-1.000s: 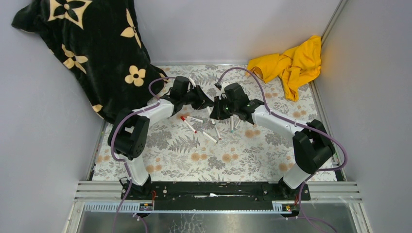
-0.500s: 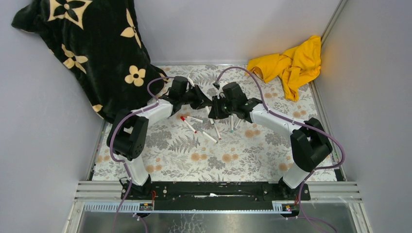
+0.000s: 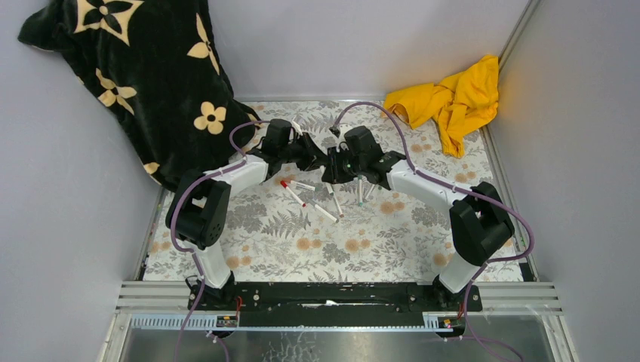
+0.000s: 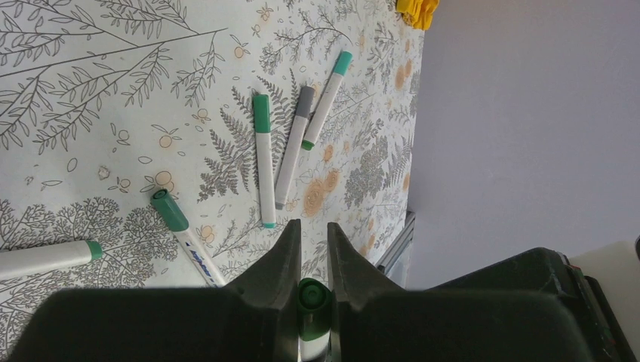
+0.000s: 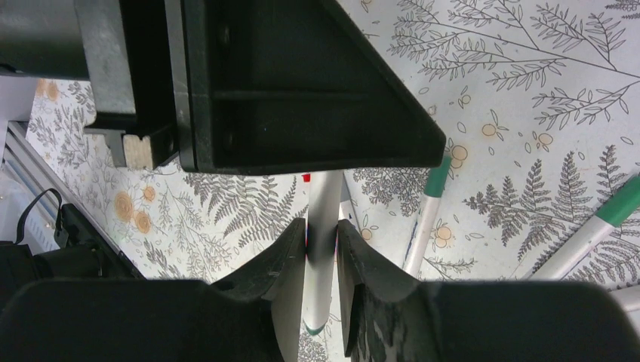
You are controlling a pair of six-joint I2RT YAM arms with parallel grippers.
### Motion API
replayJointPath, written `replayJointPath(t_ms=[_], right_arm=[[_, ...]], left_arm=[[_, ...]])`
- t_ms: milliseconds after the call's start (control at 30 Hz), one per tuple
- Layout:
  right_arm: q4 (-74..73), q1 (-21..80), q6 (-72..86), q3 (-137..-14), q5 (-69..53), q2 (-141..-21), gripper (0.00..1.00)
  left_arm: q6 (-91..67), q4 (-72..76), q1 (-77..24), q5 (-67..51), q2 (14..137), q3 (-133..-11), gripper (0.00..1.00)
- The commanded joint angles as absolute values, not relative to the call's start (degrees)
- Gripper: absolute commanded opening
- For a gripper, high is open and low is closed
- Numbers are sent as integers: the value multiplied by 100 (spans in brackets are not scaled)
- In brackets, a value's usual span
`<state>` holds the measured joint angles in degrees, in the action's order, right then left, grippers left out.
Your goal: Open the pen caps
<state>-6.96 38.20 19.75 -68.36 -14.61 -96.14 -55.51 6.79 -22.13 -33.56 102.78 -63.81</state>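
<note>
**Pen caps and the two grippers at one moment.** The pen caps are showing as short plastic cylinders on the ends of thin white pens. The held cap [image 4: 311,294], green, is sitting between the fingers of the left gripper [image 4: 312,228], up above the leaf-patterned table [image 3: 302,241]. A strip of white is showing directly below it, and it cannot be told whether the cap is fully seated.

The left gripper is standing at a narrow gap, its two fingers pressing the held cap from either side. The right gripper [image 5: 322,224] is likewise standing narrow, its fingers open around the white barrel [image 5: 326,197] of a pen. This barrel is running away from the right wrist camera towards the black body of the left gripper, and a green ring is marking its near end. In the top view the two grippers are standing tip to tip over the far half of the table.

Other pens are lying flat on the table beneath them. Three are lying close together, carrying a second green cap [image 4: 261,113], a grey cap [image 4: 305,100] and a teal cap [image 4: 343,62]. A third green cap [image 4: 169,210] is lying nearby on a slanted pen. A red cap [image 3: 284,183] is showing at the left of the group.
</note>
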Motion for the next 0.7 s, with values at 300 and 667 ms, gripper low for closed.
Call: replayJointPath(t_ms=[300,667], right_arm=[[-247,3869,1935,-7324,-1394,-9869,23],[-732,3874,1929,-7355,-912,-9976,0]], left_arm=[[-5932,1178,-2241,-3891,9946,-6179,0],[-5419,692,-2172,-3426,10134,-6611,0]])
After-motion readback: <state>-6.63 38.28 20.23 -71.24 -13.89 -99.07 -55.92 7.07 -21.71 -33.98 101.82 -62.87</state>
